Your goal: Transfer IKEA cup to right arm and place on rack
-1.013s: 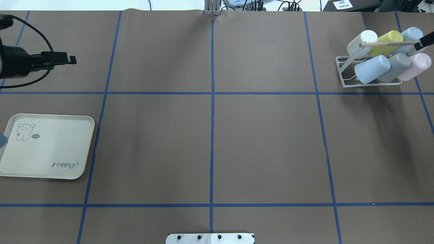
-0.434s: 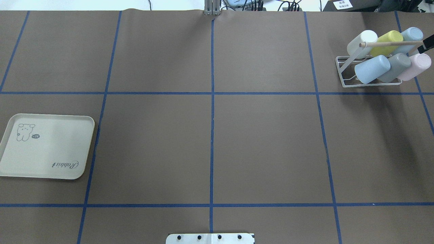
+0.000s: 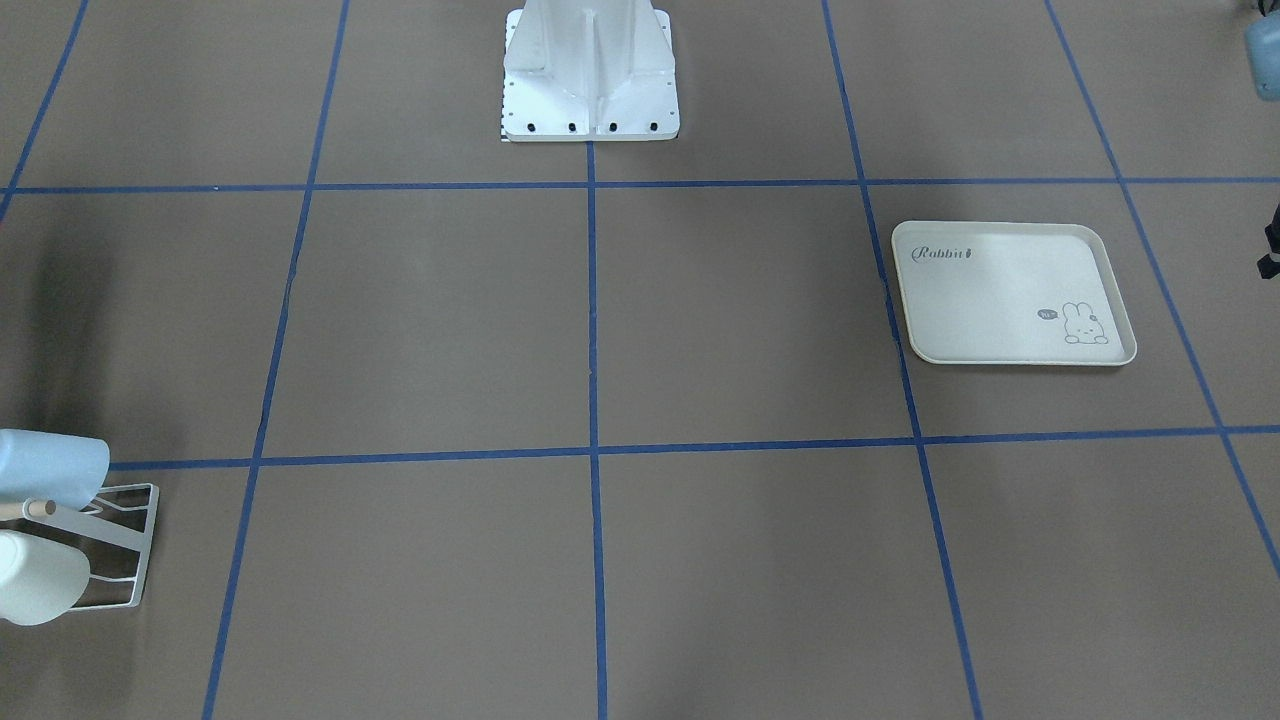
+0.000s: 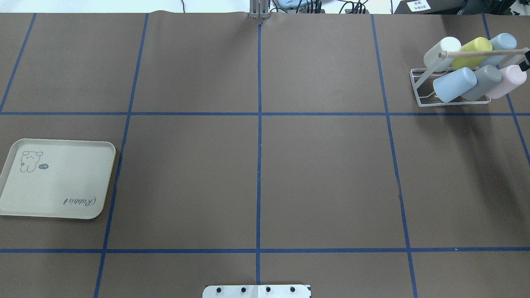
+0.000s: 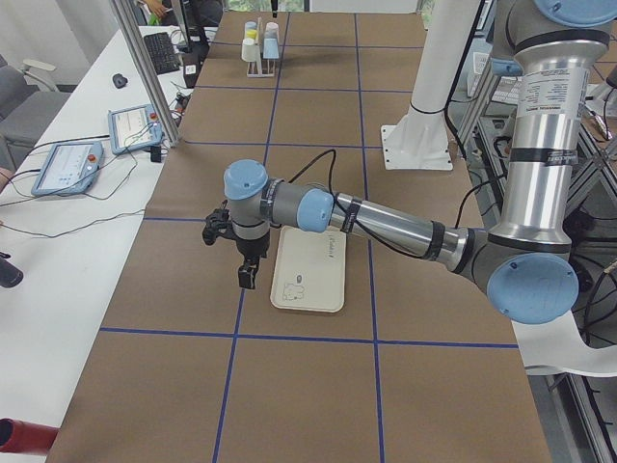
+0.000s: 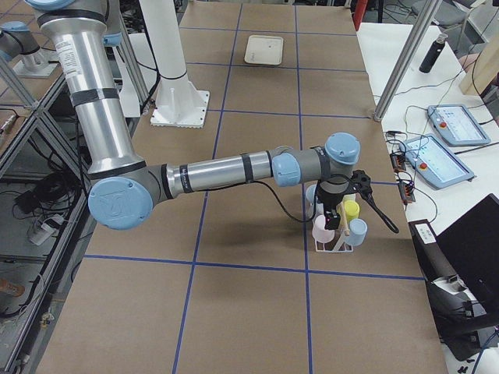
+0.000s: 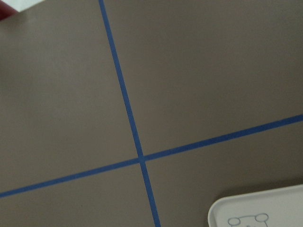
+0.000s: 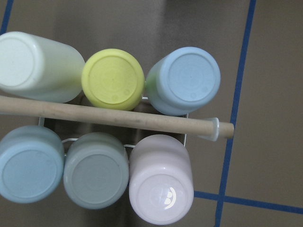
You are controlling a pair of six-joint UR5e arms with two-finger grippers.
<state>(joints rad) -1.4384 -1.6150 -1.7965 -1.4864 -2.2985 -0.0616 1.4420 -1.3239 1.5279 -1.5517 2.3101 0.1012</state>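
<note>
Right gripper [image 6: 333, 214] retreated; pink cup [image 4: 507, 81] racked, clear of fingers [image 4: 526, 64].

Right under the right gripper [image 6: 332, 220], the rack [image 4: 423, 78], six cups [image 8: 112, 79] on it, three each side of the peg [image 8: 113, 117]; just beside the left gripper [image 5: 249, 274], lower down, the tray [image 4: 62, 178] on the table [image 4: 323, 174].

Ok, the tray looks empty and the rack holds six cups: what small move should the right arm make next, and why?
Probably raise the right tool up, clear of the rack. Six cups sit on it, the rabbit-print tray is bare, and no other cup shows, so nothing seems left to transfer; the tool hangs near its wooden peg.
</note>
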